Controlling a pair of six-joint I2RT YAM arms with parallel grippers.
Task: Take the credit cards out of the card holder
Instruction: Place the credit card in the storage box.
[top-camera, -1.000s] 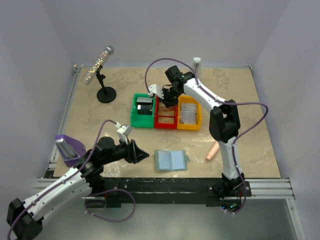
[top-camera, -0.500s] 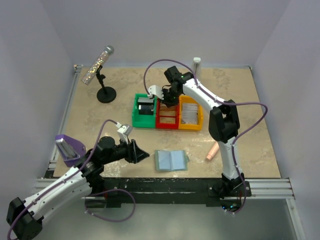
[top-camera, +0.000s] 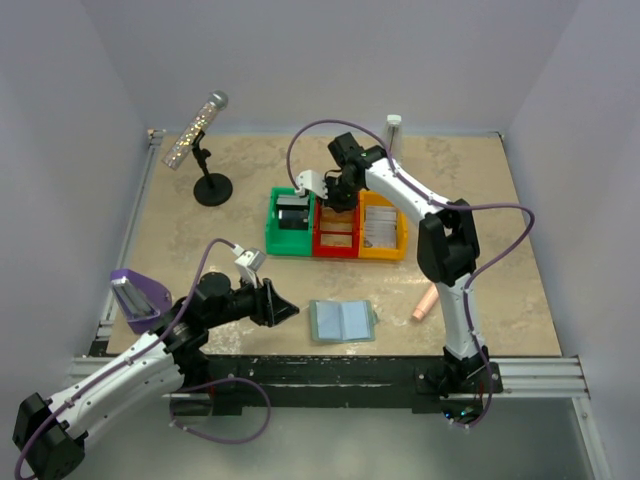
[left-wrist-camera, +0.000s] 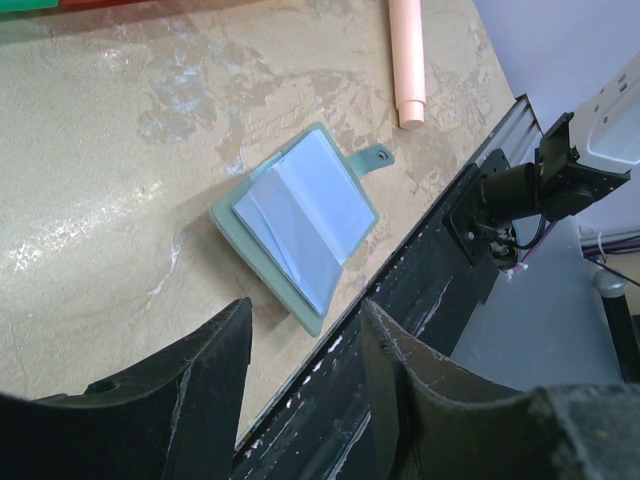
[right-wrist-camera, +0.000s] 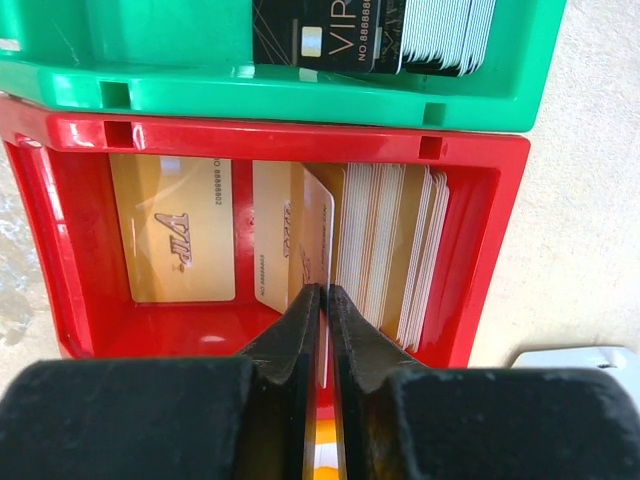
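Right wrist: right gripper (right-wrist-camera: 320, 292) has shifted over the red bin (right-wrist-camera: 60, 250), jaws barely parted around a tan credit card (right-wrist-camera: 318, 225), possibly releasing, can't tell; left gripper (left-wrist-camera: 305, 320) jaws apart.

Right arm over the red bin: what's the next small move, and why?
Probably open the right gripper fully and lift straight up. Its fingers stand close on either side of a tan card that already stands on edge inside the red bin, beside other cards, so only the release seems left.
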